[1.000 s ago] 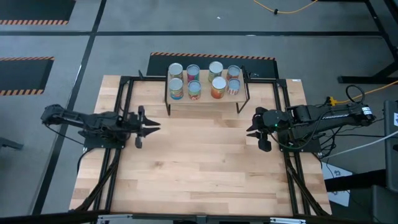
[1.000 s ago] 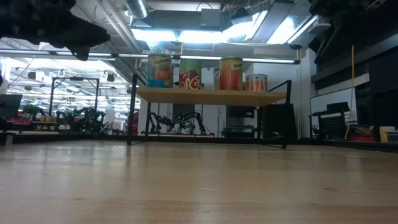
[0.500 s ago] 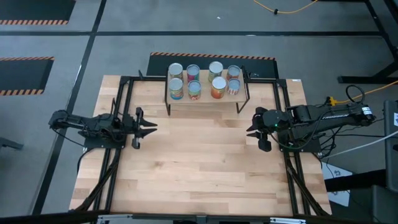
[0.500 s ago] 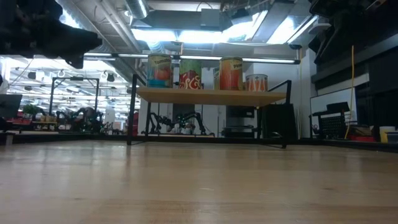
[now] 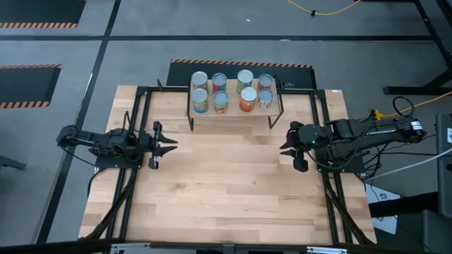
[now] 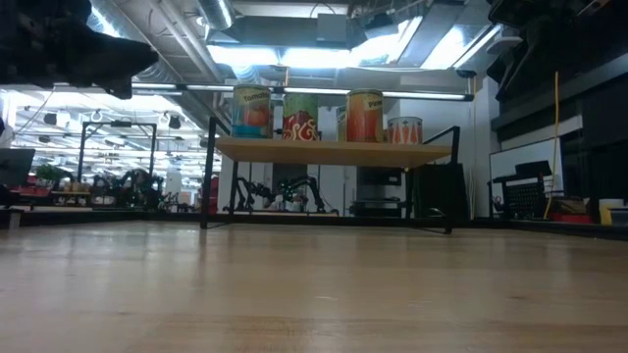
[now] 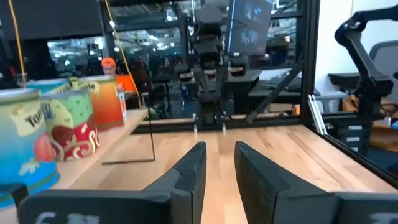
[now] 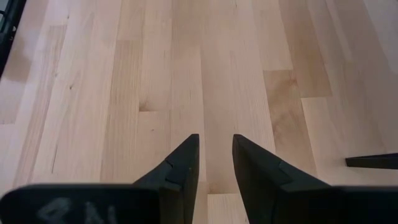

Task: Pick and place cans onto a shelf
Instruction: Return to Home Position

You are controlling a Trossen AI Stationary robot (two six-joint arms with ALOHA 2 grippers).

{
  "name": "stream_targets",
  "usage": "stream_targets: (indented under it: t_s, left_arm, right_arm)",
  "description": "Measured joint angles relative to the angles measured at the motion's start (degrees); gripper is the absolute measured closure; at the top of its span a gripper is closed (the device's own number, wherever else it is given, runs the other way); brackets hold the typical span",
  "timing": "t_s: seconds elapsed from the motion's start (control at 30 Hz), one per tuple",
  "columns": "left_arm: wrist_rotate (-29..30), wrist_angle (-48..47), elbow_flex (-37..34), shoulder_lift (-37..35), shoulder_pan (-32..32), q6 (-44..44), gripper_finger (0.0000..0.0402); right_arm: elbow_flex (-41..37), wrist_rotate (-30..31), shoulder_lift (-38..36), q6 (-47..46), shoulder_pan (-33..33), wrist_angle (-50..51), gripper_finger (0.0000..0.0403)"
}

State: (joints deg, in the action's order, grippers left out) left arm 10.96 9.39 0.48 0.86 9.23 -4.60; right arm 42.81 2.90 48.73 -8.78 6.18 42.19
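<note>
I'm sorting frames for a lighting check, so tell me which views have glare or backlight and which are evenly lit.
Low view: bright ceiling lights sit behind the shelf, and the left gripper shows as a dark silhouette against them. High view: even light, the cans' tops shining pale. Right wrist view: the table under the right gripper is evenly lit, without glare.

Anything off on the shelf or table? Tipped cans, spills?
Nothing stands out. All eight cans stand upright on the shelf in two rows of four. The left gripper and right gripper are empty, clear of it.
</note>
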Motion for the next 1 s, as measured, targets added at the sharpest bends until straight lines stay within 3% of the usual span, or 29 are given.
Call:
stream_targets:
  t_s: [0.4,0.7,1.0]
  left_arm:
    - [-0.16,-1.47,1.62,-0.72,0.0,-2.4,0.0324]
    - [-7.41,-3.94,1.5,-0.72,0.0,-1.54,0.0324]
    - [-8.13,-4.68,1.5,-0.72,0.0,-1.53,0.0324]
  right_arm:
    - [0.0,0.0,0.0,0.02,0.02,0.0,0.0302]
    - [0.0,-0.01,0.0,0.07,0.0,0.0,0.0302]
    - [0.0,0.0,0.0,0.07,-0.01,0.0,0.0302]
